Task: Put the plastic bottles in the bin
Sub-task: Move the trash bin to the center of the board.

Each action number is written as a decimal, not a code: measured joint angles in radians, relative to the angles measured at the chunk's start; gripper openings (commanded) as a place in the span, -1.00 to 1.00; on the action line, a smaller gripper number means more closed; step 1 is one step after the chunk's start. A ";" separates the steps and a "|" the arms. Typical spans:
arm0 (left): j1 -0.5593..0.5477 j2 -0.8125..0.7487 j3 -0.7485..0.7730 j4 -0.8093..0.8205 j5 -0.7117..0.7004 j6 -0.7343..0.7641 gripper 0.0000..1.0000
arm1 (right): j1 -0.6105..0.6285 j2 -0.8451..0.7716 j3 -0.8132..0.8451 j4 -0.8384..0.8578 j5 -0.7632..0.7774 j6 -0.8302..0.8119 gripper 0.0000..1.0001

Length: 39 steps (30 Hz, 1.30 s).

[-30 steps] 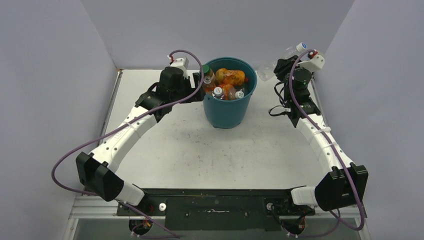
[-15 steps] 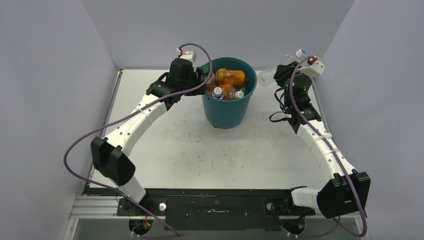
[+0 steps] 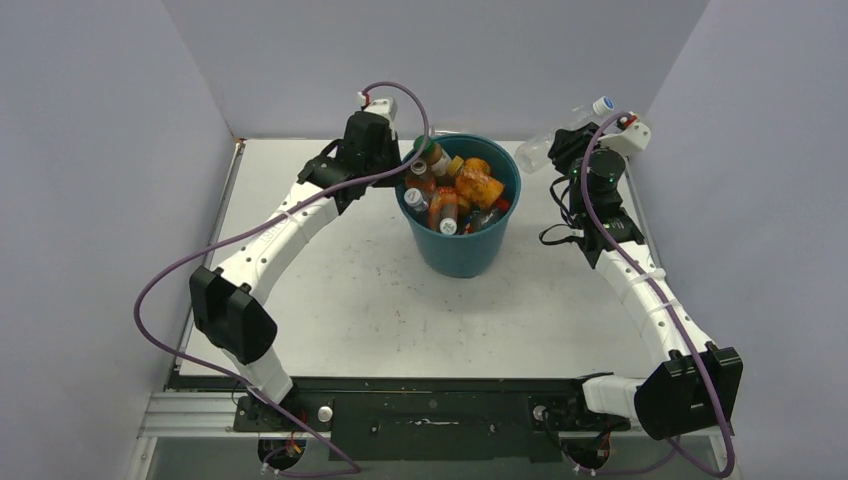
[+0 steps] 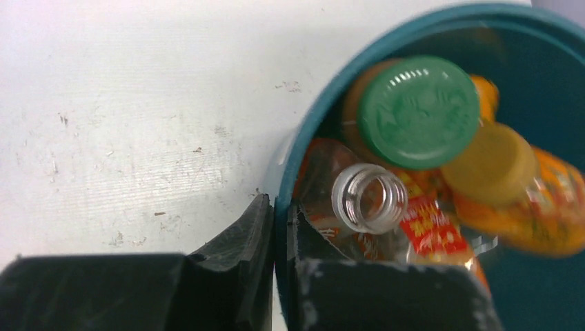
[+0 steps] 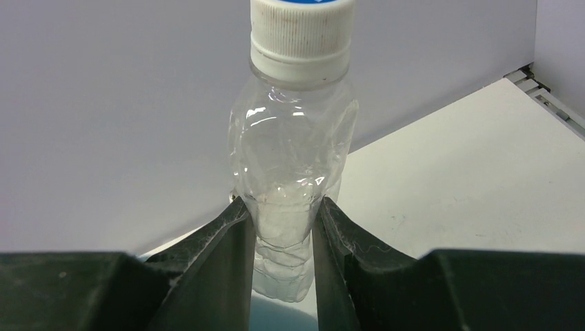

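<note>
At the far side of the bench (image 3: 380, 300), the bin (image 3: 462, 250) stands between the two arms, heaped with bottles (image 3: 455, 195) up to its rim.

Left pincer (image 4: 278, 214): closed on the bin's left rim, one finger outside the wall and one inside, just beside an uncapped bottle (image 4: 369, 198).

Right pincer (image 5: 283, 221): gripping a clear white-capped bottle (image 5: 293, 152) around its lower body. It is held aloft to the right of the bin and apart from it, so this one is not yet in.

Hazards noted:
- The rim grip is on a thin wall. Any sideways pull by the left arm could tilt or drag the bin and spill the heap.
- The load sits high, so a bottle dropped on top may roll off onto the bench.
- The held bottle is thin and looks crumpled, so it could slip or pivot in the grip.
- The left arm crowds the opening, so the right arm's approach risks contact.
</note>
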<state>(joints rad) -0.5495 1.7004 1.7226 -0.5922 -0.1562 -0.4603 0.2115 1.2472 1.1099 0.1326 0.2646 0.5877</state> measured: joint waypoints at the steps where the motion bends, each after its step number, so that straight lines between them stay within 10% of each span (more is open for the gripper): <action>1: 0.000 0.002 0.004 -0.004 0.002 0.006 -1.00 | 0.000 0.000 0.000 0.000 0.000 0.000 -0.89; 17: 0.079 -0.021 0.097 -0.245 -0.075 0.113 -1.00 | 0.000 0.000 0.000 -0.014 -0.005 0.000 -0.89; 25: 0.298 -0.209 -0.090 -0.234 -0.099 0.122 -1.00 | 0.000 0.000 0.000 -0.014 -0.027 0.005 -0.89; 35: 0.310 -0.269 -0.202 -0.159 -0.070 0.113 -0.98 | 0.024 0.010 0.031 -0.039 -0.146 0.021 -0.89; 39: 0.307 -0.270 -0.208 -0.156 -0.049 0.108 -0.02 | 0.087 0.068 0.166 -0.083 -0.261 0.000 -0.89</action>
<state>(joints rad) -0.2428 1.4300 1.5150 -0.7486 -0.2054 -0.3523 0.2989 1.3151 1.2755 0.0498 0.0040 0.5877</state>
